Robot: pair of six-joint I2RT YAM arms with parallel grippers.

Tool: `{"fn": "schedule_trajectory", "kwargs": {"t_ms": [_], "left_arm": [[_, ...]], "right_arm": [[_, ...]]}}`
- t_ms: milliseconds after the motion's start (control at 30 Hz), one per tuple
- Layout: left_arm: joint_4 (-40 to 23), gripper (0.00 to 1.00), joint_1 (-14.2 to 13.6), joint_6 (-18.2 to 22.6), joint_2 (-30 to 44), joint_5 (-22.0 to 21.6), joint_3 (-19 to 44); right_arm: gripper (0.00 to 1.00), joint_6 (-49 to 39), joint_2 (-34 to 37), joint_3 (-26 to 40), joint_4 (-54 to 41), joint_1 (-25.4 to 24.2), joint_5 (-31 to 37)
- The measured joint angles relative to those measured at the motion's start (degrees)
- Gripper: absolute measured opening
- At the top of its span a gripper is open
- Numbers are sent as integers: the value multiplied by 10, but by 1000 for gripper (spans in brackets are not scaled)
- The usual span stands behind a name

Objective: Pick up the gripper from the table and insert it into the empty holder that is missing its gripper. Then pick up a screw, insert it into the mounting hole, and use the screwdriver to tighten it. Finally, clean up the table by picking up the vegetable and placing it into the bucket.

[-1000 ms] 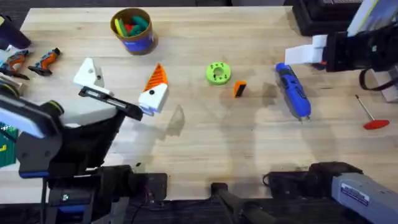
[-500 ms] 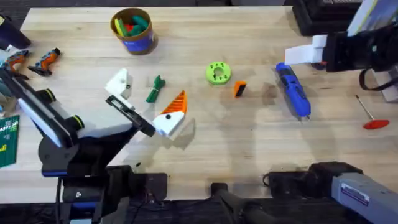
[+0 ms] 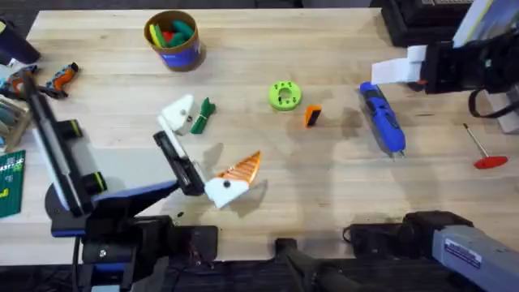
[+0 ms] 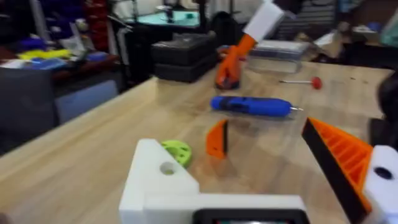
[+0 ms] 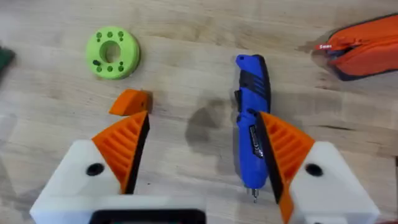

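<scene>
A: Where is the gripper (image 3: 312,116) lying?
B: Just beside the lime disc (image 3: 285,95). My right gripper (image 5: 199,162) is hovering spread wide to the right of it; I'm planning to centre before descending

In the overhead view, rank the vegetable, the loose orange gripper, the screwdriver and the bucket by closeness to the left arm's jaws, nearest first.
Measured from the left gripper:
1. The vegetable, just beyond it, beside the bare white holder.
2. The orange gripper, toward the table's middle, next to the green disc.
3. The bucket, at the far edge, only slightly farther than the orange gripper.
4. The screwdriver, well off on the right side.
</scene>
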Motion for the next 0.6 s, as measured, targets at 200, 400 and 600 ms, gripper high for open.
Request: {"fn": "schedule_trajectory", "kwargs": {"t_ms": [200, 400, 600], "left_arm": [[-70, 985, 0, 0, 0, 58, -1], [-107, 985, 0, 20, 0, 125, -2], [-167, 985, 0, 28, 0, 136, -4]], "right_arm": [[980, 0, 0, 0, 0, 0, 0], [980, 0, 0, 0, 0, 0, 0], [980, 0, 0, 0, 0, 0, 0]]}}
